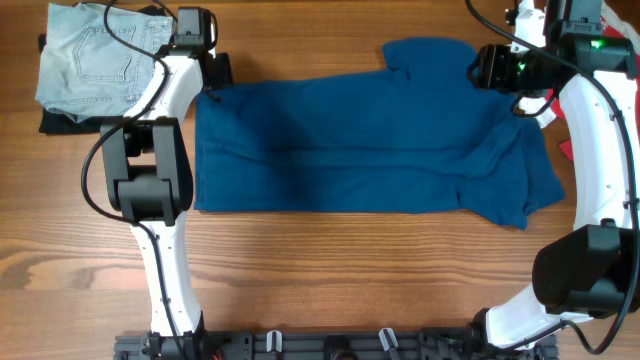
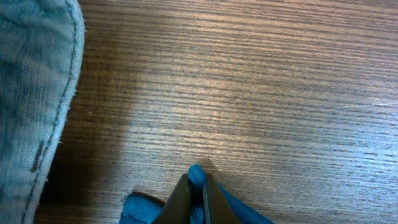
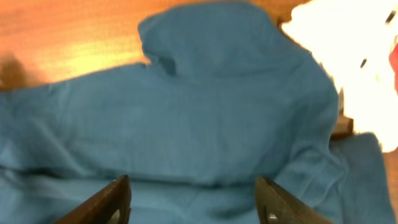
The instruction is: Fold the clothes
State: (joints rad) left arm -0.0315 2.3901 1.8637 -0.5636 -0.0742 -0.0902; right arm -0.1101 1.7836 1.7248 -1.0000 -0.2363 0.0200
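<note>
Clothes (image 1: 350, 150), a single dark blue shirt, lie spread flat across the middle of the wooden worktop (image 1: 320, 270), the corner nearest the folded jeans (image 1: 90, 60) pinched in the closed left gripper (image 2: 198, 186), while the right gripper (image 3: 193, 202) hangs over the opposite end, jaws wide apart, holding nothing.

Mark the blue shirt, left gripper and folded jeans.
blue shirt (image 1: 350, 140), overhead view, middle of its body.
left gripper (image 2: 196, 180), left wrist view, between the fingertips pinching the shirt.
folded jeans (image 1: 95, 60), overhead view, top denim panel.
</note>
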